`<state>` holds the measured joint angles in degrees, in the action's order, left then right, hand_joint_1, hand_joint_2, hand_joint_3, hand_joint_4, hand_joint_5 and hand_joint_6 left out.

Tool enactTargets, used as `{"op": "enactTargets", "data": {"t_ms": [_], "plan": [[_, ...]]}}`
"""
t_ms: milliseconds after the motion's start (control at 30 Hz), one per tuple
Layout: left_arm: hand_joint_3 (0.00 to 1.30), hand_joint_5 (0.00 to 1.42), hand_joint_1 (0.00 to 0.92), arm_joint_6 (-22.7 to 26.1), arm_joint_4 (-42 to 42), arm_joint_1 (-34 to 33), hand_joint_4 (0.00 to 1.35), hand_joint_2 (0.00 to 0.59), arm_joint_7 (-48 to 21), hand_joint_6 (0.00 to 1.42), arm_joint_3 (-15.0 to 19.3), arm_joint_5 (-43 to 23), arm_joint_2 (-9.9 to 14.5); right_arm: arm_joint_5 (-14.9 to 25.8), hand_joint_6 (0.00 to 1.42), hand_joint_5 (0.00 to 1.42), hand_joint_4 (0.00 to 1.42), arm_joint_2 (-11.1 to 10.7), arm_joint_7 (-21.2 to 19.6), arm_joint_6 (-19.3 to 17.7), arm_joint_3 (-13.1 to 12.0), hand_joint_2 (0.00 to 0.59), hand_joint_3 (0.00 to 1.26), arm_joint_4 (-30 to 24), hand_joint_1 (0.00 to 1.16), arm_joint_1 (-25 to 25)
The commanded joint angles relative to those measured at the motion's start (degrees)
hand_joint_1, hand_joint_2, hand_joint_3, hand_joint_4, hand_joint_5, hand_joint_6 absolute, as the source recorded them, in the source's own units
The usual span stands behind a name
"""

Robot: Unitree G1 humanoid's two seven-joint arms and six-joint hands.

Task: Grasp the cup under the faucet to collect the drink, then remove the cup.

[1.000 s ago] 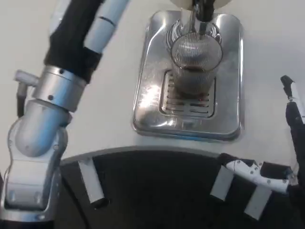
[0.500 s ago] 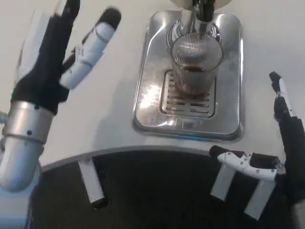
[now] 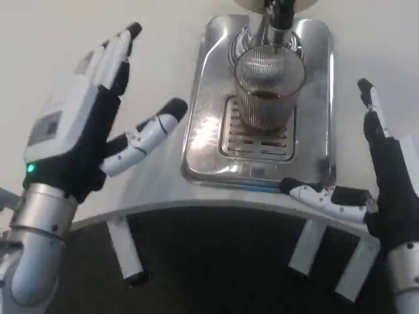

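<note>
A ribbed clear glass cup (image 3: 267,88) with dark drink in its bottom stands on the grille of a shiny metal drip tray (image 3: 213,131), right under the faucet spout (image 3: 280,16). My left hand (image 3: 85,134) is raised left of the tray, fingers spread and empty, its thumb pointing toward the tray's edge. My right hand (image 3: 380,176) stands to the right of the tray, open and empty, its thumb reaching toward the tray's front right corner. Neither hand touches the cup.
The white table (image 3: 157,39) ends in a curved front edge (image 3: 163,208) with dark floor below. White bracket legs (image 3: 124,248) hang under the edge at left and right.
My left arm has dropped back so the whole open hand now shows left of the tray. My right hand has moved inward toward the tray. The cup stays put.
</note>
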<state>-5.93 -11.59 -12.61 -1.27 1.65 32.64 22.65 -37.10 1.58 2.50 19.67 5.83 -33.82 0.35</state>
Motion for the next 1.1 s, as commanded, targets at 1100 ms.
{"op": "enactTargets", "data": {"t_ms": [1100], "plan": [[0.0,0.0,0.0,-0.05,0.94,2.22,0.0,0.234,0.04,0.0,-2.59,-0.07,0.79,8.38,0.03,0.0,0.0,-3.21,-5.6,-1.51,-1.05,0.189,0.0,18.73,0.99,-16.43]]}}
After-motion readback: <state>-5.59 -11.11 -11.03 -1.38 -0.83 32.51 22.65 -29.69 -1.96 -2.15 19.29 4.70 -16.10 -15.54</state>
